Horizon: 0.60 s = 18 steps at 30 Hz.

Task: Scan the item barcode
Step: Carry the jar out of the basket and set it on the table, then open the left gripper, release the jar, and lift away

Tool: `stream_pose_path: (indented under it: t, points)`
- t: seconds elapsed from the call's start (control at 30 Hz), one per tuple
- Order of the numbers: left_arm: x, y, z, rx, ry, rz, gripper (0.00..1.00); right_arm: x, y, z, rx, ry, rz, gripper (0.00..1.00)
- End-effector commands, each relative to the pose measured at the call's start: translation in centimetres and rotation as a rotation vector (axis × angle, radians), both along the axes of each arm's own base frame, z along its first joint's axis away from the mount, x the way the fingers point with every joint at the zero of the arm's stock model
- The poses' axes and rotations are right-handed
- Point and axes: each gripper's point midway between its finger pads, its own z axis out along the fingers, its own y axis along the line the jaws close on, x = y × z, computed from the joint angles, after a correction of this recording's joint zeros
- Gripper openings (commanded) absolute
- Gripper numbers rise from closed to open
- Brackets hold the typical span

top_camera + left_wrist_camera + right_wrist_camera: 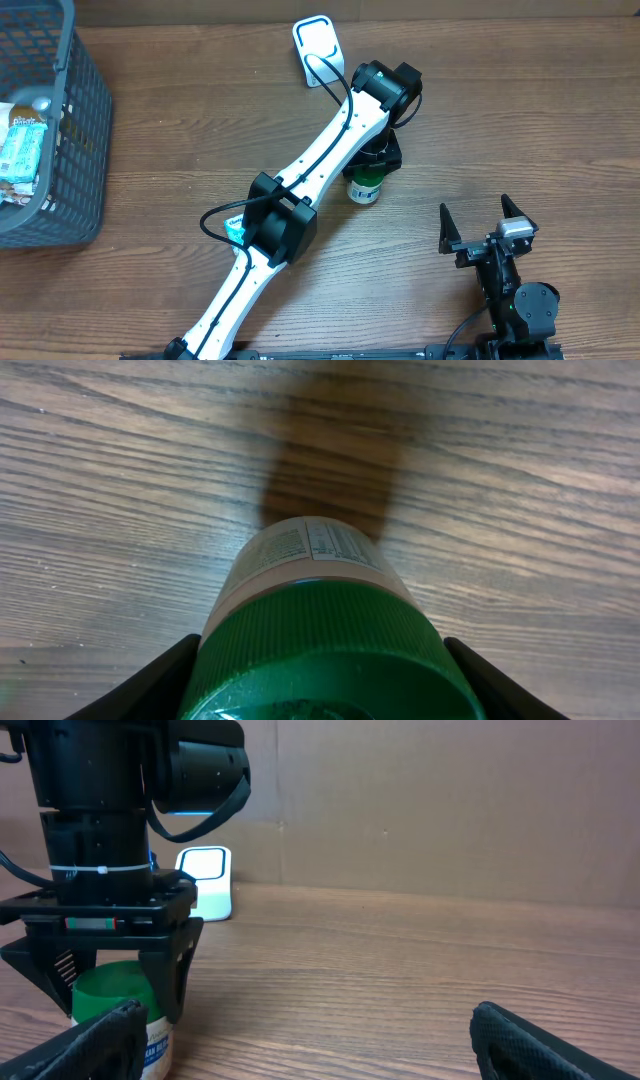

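The item is a white bottle with a green ribbed cap (pixel 365 188), standing upright on the wooden table. My left gripper (pixel 320 660) comes down over it, a black finger pressed against each side of the cap (pixel 325 650), so it is shut on the bottle. The printed label (pixel 310 545) is partly visible to the left wrist camera. In the right wrist view the bottle (pixel 112 995) shows at the left between the left gripper's fingers (pixel 172 970). A white scanner with a blue outline (pixel 318 45) stands at the back. My right gripper (pixel 487 215) is open and holds nothing.
A grey plastic basket (pixel 85 110) with packaged goods stands at the far left. The left arm (pixel 300 185) stretches diagonally across the middle of the table. A brown wall (pixel 430 800) closes off the back.
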Motion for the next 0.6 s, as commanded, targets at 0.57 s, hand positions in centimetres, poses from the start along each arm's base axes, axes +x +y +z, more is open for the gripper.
stream_pose_path:
  t: [0.57]
  points:
    - [0.5, 0.0, 0.4, -0.060, 0.004, -0.129, 0.85, 0.0, -0.1, -0.3, -0.001, 0.001, -0.002, 1.00]
